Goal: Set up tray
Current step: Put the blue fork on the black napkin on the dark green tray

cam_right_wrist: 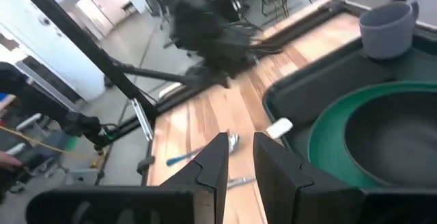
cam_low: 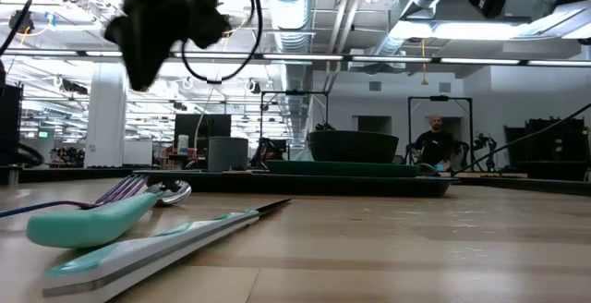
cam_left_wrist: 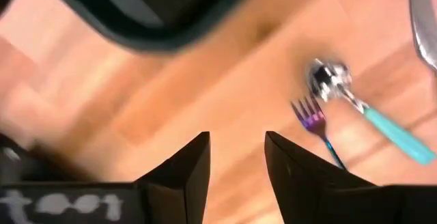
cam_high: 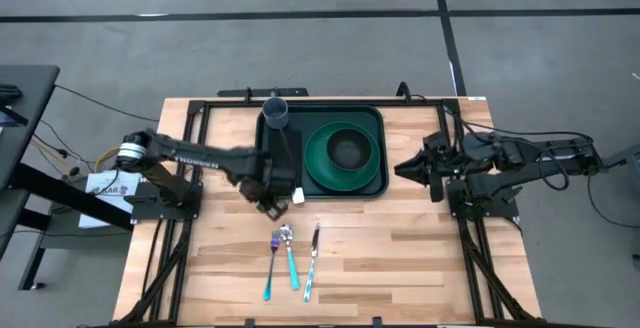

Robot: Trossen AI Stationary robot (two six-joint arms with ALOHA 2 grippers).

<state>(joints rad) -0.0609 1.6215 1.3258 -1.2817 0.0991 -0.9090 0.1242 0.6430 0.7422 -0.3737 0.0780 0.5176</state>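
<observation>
Left tool [cam_high: 272,206] hovers off the tray [cam_high: 375,118], fingers apart and empty — cutlery next, I'd guess — the fork [cam_high: 273,261] needing a low, square pinch.

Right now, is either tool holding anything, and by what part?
Nothing is held. The left tool is open over bare wood near the tray corner, with nothing between its fingers. The right tool is also open, off the tray's right side.

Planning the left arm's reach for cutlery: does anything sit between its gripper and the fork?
Nothing visible does. The left gripper hovers open over bare table just off the tray; the fork, spoon and knife lie beyond it.
</observation>
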